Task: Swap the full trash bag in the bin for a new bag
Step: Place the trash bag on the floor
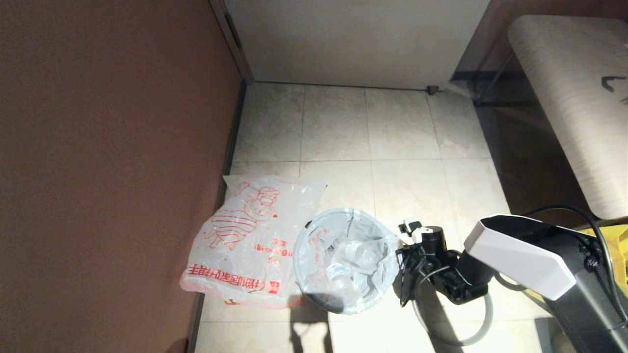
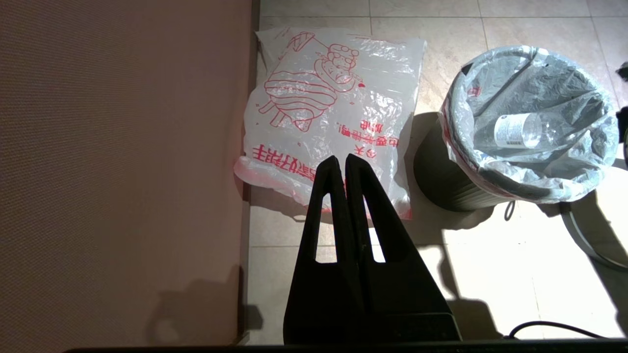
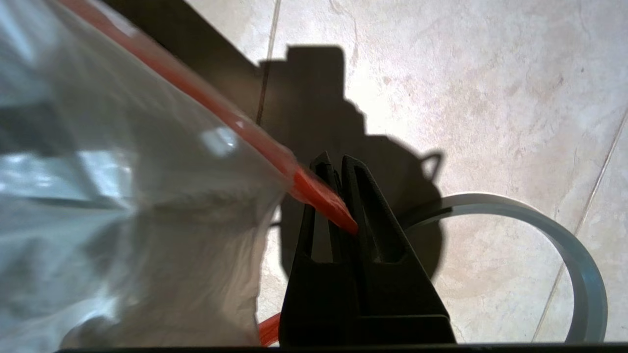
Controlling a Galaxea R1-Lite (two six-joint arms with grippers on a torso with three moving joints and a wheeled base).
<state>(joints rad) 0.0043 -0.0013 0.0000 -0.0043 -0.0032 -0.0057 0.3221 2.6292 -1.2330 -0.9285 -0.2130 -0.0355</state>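
The small black bin (image 2: pixel 441 179) stands on the tiled floor, lined with the full trash bag (image 1: pixel 351 255), whose edge folds over its rim. A clear bottle (image 2: pixel 520 129) lies inside the bag. My right gripper (image 3: pixel 337 164) is at the bin's right side (image 1: pixel 400 245), shut on the bag's red-printed edge (image 3: pixel 319 198). The new bag (image 1: pixel 245 235) lies flat on the floor left of the bin, against the brown wall. In the left wrist view, my left gripper (image 2: pixel 341 162) hangs shut and empty above the near edge of the new bag (image 2: pixel 324 108).
A thin grey hoop (image 1: pixel 483 326) lies on the floor right of the bin, under my right arm. A brown wall (image 1: pixel 98 147) closes the left side and a white door (image 1: pixel 353 39) the back. A pale bench (image 1: pixel 569 98) and a yellow bag (image 1: pixel 615 245) are at the right.
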